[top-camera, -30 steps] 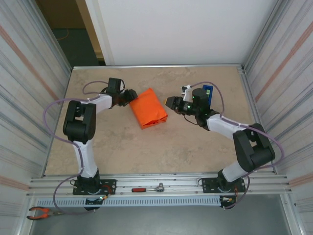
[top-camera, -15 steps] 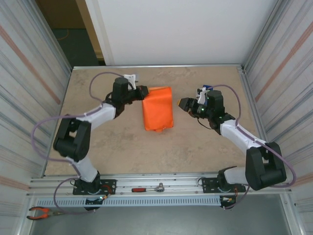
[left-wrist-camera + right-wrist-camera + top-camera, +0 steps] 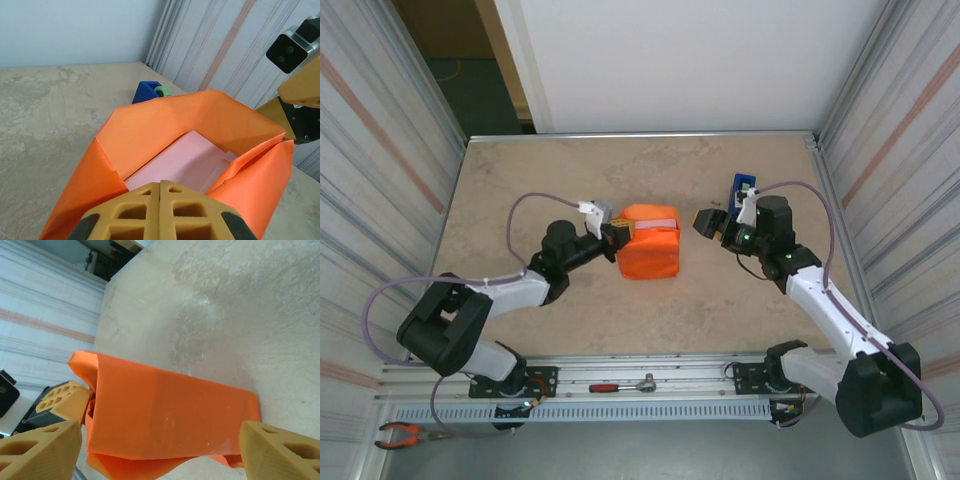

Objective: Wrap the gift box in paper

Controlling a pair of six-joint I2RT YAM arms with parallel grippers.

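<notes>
Where mottled beige table (image 3: 620, 320) meets ribbed walls (image 3: 380, 150), left claw (image 3: 615, 237) sits closed tight at the paper (image 3: 650, 252) — right claw (image 3: 704, 221) spread wide.

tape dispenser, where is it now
Top view: the tape dispenser sits right of centre, just beyond the right end effector, apart from the gift box.

The gift box (image 3: 186, 161) sits near the middle of the table (image 3: 520, 180) — bright orange paper (image 3: 650, 252) folded up around it, one end gaping, a pale pink face showing inside.

Open tabletop (image 3: 650, 170) beyond gift box (image 3: 650, 250)
</notes>
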